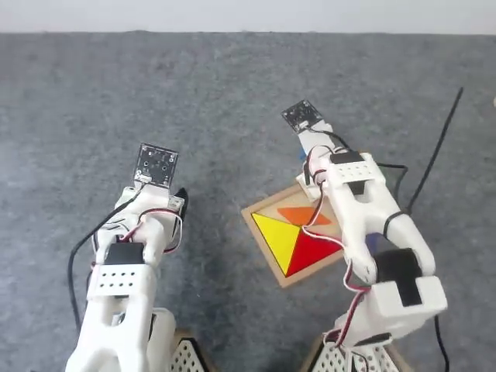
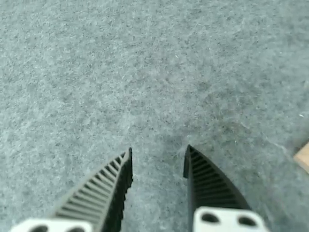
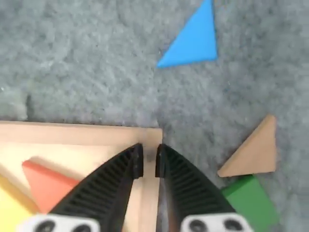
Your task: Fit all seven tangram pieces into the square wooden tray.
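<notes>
Tray [image 1: 266, 242] on surface [image 1: 194, 93], right of centre. R gripper [image 3: 148, 157] over tray corner, nearly closed, empty. L gripper [image 2: 158, 152] over surface left of tray, wider, empty. Pcs in tray: yellow [image 1: 283, 235], red [image 1: 314, 249], orange [image 1: 298, 215]. Outside near that corner: blue [image 3: 193, 41], tan [image 3: 253, 152], green [image 3: 248, 200].

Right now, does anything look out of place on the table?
Yes. Four pieces lie on the carpet outside the tray: a blue triangle, a tan triangle, a green piece beside it and a purple piece. The yellow piece, red piece and orange piece sit inside. Nothing looks damaged.
</notes>
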